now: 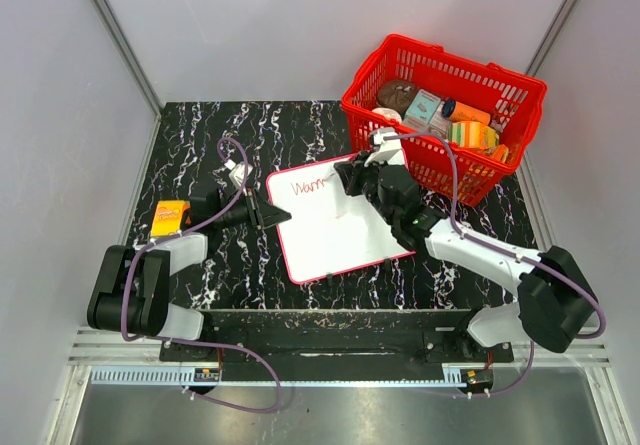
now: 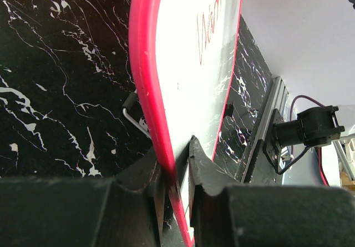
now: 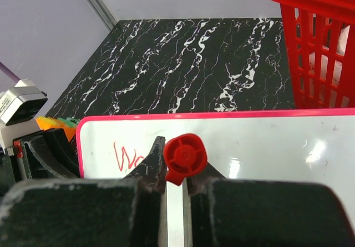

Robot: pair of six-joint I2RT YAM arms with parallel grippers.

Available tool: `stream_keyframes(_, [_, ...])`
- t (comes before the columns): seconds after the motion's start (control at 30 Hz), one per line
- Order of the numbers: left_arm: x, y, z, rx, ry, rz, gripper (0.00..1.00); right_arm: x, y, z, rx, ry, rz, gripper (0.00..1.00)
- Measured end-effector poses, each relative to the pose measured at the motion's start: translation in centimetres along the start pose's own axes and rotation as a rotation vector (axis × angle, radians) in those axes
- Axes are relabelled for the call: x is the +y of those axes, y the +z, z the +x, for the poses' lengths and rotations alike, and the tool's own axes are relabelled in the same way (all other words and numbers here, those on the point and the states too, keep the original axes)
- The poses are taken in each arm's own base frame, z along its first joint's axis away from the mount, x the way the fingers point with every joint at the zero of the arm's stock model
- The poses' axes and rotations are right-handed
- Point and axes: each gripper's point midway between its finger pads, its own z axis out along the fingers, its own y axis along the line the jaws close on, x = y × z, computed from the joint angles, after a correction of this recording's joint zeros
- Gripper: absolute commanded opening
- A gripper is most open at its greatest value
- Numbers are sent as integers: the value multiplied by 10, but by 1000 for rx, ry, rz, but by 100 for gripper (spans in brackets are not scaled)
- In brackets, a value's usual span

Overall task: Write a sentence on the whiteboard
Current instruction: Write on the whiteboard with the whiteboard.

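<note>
Left claw (image 1: 268, 212) is clamped on the left edge of the whiteboard (image 1: 335, 230), with a finger on each face. Right claw (image 3: 180, 158) is closed on a red marker (image 3: 186, 157), whose round red end faces the wrist camera, over the far part of the board. The board sits in the middle of the black marbled worktop (image 1: 210, 145), turned at a slant. A red basket (image 1: 470, 62) stands just beyond its far right corner, filled with packaged goods too jumbled to count. The right arm crosses that corner and hides it. An orange packet (image 1: 170, 215) sits near the left arm, apart from the board. The board is white with rounded corners and a thin red frame. The sentence (image 1: 310, 185) is one red cursive word near the far left corner, roughly "Warm". One board, one marker, one basket, one packet, two claws.
</note>
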Motion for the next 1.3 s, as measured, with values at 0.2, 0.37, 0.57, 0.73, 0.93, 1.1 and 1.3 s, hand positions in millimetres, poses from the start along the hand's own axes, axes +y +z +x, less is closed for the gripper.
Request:
stream_keyframes(0.2, [0, 0, 0, 0, 0, 0, 0, -3, 5, -7, -14, -1, 9, 0])
stream_keyframes(0.37, [0, 0, 0, 0, 1, 0, 0, -6, 6, -9, -17, -2, 16, 0])
stream_keyframes(0.57, [0, 0, 0, 1, 1, 0, 0, -7, 5, -9, -17, -2, 15, 0])
stream_keyframes(0.73, [0, 0, 0, 1, 1, 0, 0, -9, 0, -5, -11, -2, 16, 0])
stream_keyframes(0.93, [0, 0, 0, 1, 1, 0, 0, -12, -7, 0, -2, 2, 15, 0])
stream_keyframes(1.1, [0, 0, 0, 1, 4, 0, 0, -12, -9, 3, 8, 6, 7, 0])
stream_keyframes(1.3, [0, 0, 1, 2, 7, 1, 0, -12, -12, 1, 10, 6, 3, 0])
